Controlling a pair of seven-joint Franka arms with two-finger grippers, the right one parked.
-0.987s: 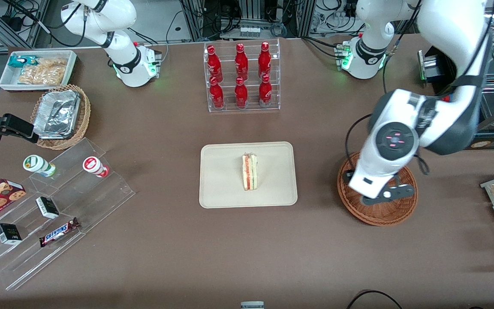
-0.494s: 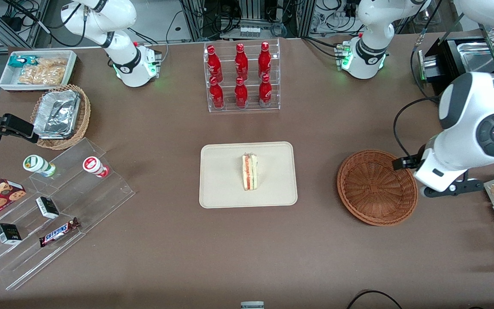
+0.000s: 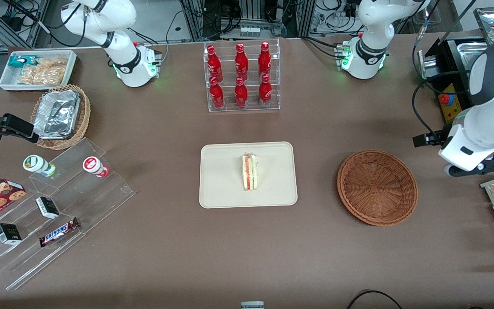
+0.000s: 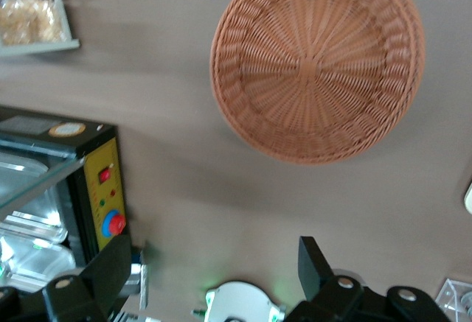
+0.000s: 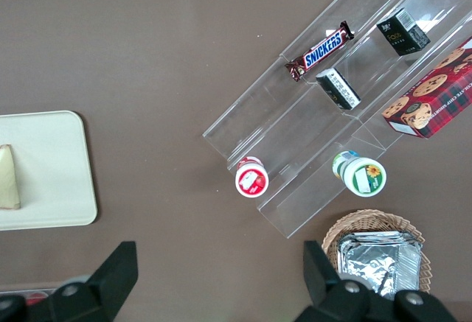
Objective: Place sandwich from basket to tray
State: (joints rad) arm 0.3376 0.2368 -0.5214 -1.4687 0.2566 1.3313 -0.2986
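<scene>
Well, I judge the job done: the sandwich (image 3: 249, 172) sits at the tray's (image 3: 221, 193) centre, the basket (image 3: 377, 187) at its three o'clock looks empty, my hand (image 4: 214, 274) hangs released and well clear, and only "SNICKERS" on the bar (image 5: 323, 49) reads clearly.

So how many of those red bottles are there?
6 red bottles, all in the clear rack: three on its upper step, three on its lower. None seem hidden. The gripper hangs open beside the basket.
</scene>
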